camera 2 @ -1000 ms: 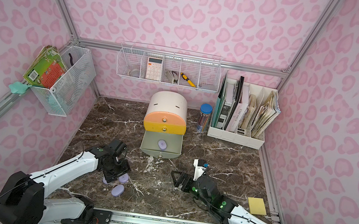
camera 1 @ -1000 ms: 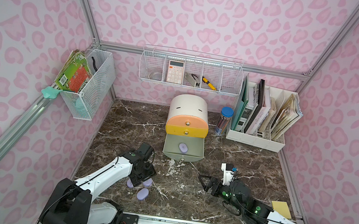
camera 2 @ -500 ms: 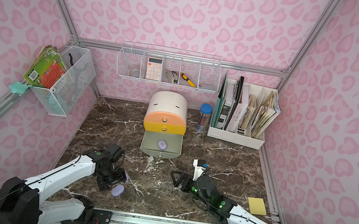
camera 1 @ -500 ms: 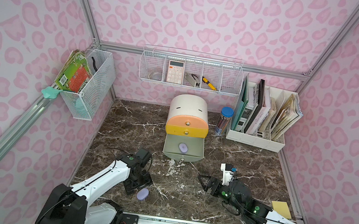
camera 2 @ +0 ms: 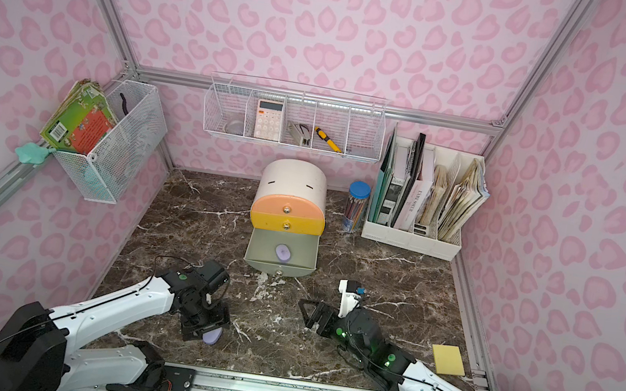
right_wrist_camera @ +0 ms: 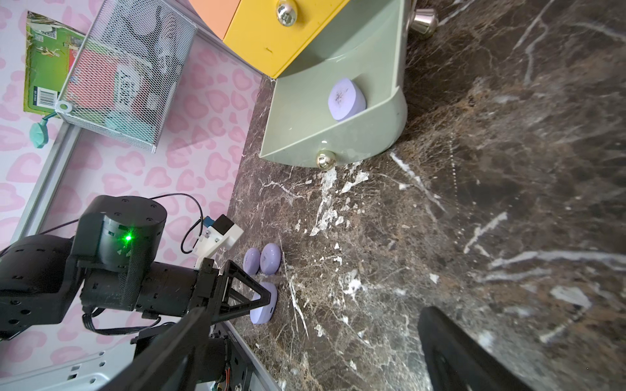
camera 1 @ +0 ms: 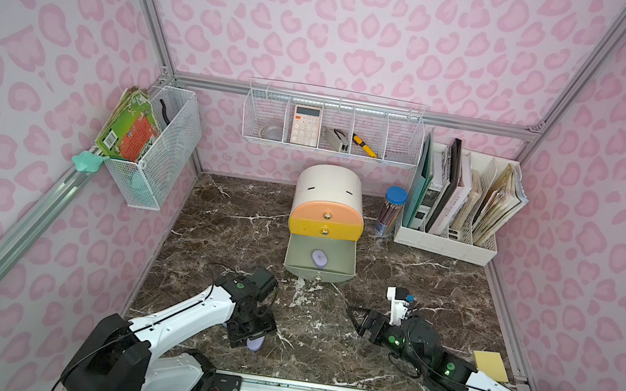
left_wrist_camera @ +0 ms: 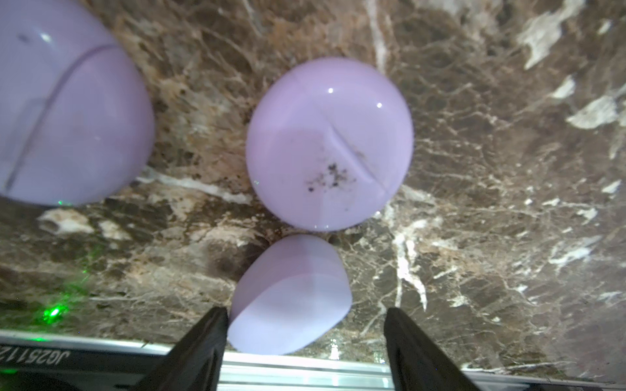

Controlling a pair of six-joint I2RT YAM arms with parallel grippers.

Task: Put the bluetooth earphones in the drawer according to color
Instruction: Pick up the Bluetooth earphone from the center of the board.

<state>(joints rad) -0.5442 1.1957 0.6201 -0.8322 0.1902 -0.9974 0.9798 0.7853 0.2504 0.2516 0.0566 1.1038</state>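
Overhead and wrist views show a dark marbled surface (camera 1: 321, 353) walled in pink. Within the last second the left fingers (left_wrist_camera: 200, 342) have drawn back toward the front edge and come down around a lavender earphone case (left_wrist_camera: 291, 298). They are released: one touches the case's side and the other stands clear, so the grab seems about to begin. A second lavender case (left_wrist_camera: 330, 142) lies just beside it, almost touching, and a third (left_wrist_camera: 64, 101) is nearby. The white cabinet (camera 1: 331, 191) has its grey-green bottom drawer (camera 1: 338, 269) pulled out, with one lavender case (camera 1: 318, 258) inside. The metal front rail (left_wrist_camera: 305, 362) runs right by the target, leaving little room there, but the path to the drawer looks open. The right fingers (right_wrist_camera: 450, 348) are spread wide and empty, well apart from the cases.
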